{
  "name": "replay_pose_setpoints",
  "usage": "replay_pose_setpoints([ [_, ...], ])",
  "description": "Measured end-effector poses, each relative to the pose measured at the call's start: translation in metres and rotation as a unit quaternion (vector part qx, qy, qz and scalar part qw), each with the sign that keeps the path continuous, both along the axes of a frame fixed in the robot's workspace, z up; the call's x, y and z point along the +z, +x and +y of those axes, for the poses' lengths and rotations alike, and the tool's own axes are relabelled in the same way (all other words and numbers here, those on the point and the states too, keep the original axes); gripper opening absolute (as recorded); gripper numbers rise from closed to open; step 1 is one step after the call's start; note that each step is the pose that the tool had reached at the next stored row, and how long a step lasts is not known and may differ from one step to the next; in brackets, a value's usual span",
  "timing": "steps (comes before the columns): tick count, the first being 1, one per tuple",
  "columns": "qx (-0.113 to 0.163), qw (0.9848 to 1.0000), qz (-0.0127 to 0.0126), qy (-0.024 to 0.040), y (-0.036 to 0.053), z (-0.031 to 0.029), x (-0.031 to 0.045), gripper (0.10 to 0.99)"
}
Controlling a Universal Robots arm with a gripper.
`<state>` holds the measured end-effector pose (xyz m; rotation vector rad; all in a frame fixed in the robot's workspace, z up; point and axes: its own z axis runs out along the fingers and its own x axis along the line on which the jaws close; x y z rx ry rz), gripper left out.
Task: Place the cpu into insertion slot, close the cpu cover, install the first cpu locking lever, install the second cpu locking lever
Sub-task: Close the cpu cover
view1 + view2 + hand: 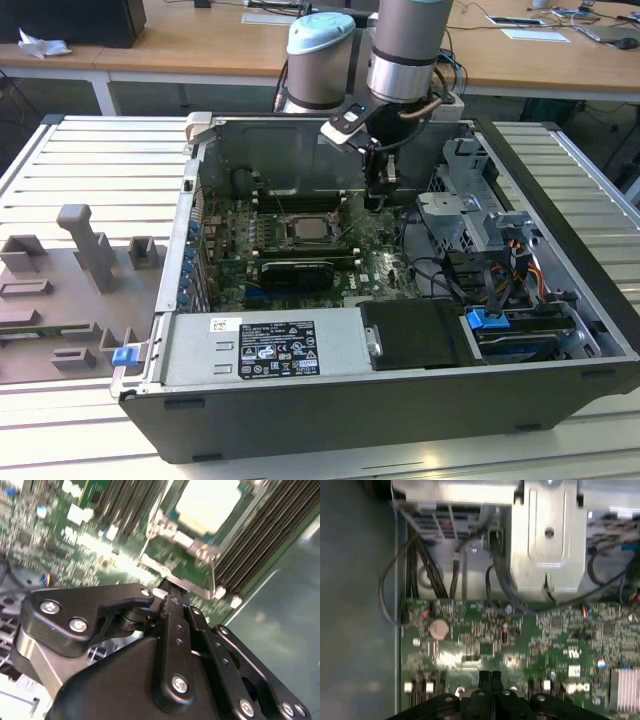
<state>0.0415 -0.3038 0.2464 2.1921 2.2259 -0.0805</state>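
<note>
Gripper (490, 676) fingers pressed together, arm vertical, wrist down, tips low over the green board (530, 630). Further off, toward the exterior view's left, cpu (310, 228) sits flat in the insertion slot (334, 238), pale top up, square, no long axis.

In the second wrist view the cpu (207, 502) runs off the edge (the gripper (169, 592) hides some circuit board (95, 545)).

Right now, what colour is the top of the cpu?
Pale silvery-beige; the cpu shows best in the second wrist view.
</note>
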Motion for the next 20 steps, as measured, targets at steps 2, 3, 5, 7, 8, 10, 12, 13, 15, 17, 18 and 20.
replay_pose_setpoints([
  [2,0.0,1.0,-0.0001,0.0001,-0.0242,0.0,-0.0004,0.106],
  [3,0.0,1.0,-0.0001,0.0001,-0.0274,0.0,-0.0008,0.106],
  [5,0.0,1.0,-0.0001,-0.0004,-0.0341,0.0003,-0.0028,0.106],
  [7,0.0,1.0,-0.0001,-0.0007,-0.0366,0.0006,-0.006,0.106],
  [8,0.0,1.0,-0.0001,-0.0008,-0.0375,0.0009,-0.0079,0.106],
  [10,0.0,1.0,-0.0002,-0.001,-0.0432,0.0016,-0.015,0.106],
  [12,0.0,1.0,-0.0001,-0.0012,-0.0515,0.0016,-0.016,0.106],
  [13,0.0,1.0,-0.0003,-0.0012,-0.056,0.0017,-0.0161,0.106],
  [15,0.0,1.0,-0.0024,-0.001,-0.0614,0.0019,-0.0165,0.106],
  [17,0.0,1.0,-0.0033,-0.001,-0.0649,0.0019,-0.0165,0.106],
  [18,0.0,1.0,-0.0035,-0.001,-0.0661,0.0019,-0.0165,0.106],
  [20,0.0,1.0,-0.0038,-0.001,-0.0671,0.0019,-0.0165,0.106],
])
